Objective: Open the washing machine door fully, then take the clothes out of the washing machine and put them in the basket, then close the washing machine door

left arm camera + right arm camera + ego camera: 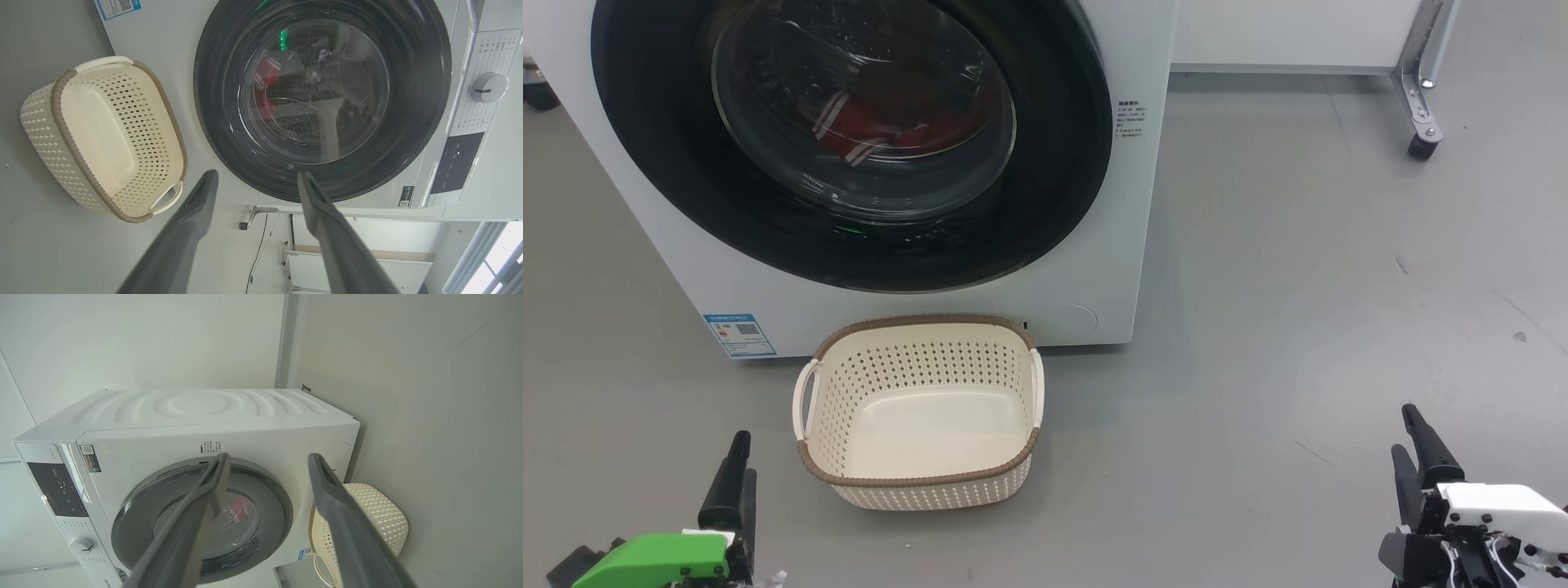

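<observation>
While left claw [257, 176] & right claw [269, 457] both hang spread, empty, washing machine door [1062, 163] looks shut ahead of them, well apart. It's stiff, glossy, prob. slippery: hook rim edge; clothes [866, 131] behind glass: soft, light; basket [923, 480] near left claw, to its right.

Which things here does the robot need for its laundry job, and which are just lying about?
For the job: washing machine door, washing machine, red clothes inside, cream basket.
Just there: wheeled metal leg, blue label, control dial.
</observation>
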Available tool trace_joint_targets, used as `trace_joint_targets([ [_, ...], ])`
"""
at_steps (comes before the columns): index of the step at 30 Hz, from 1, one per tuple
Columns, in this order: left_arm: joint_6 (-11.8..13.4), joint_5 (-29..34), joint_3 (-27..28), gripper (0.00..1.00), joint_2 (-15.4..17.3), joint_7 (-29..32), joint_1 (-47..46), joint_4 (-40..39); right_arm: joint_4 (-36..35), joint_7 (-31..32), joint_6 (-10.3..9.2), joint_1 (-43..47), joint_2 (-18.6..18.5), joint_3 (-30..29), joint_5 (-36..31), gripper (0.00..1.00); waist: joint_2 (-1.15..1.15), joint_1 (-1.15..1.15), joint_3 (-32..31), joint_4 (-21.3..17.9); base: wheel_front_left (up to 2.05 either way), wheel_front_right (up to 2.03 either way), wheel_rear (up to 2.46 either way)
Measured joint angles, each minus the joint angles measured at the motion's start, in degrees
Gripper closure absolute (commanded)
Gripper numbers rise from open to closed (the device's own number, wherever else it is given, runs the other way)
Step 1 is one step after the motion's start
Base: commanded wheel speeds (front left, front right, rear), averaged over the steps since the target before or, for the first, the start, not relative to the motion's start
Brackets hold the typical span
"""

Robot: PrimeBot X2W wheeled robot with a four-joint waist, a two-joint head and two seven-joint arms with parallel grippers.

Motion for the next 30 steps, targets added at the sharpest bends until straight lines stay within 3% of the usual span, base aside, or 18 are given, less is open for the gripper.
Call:
trace_joint_targets([
  [13, 0.0, 2.15, -1.41, 0.0, 0.46, -2.27, -1.51, -1.67, -0.54, -2.98, 0.01, -1.37, -1.37, 1.6, -4.69, 0.0, 0.0, 0.0, 0.17, 0.06, 0.0, 0.0, 0.0],
  [30, -0.01, 19.44, -6.62, 0.0, 5.54, -7.1, -2.76, -2.69, -1.02, -6.82, -0.53, -3.72, -6.05, 7.1, -24.37, 0.0, 0.0, 0.0, 0.43, 0.04, 0.0, 0.0, 0.0],
])
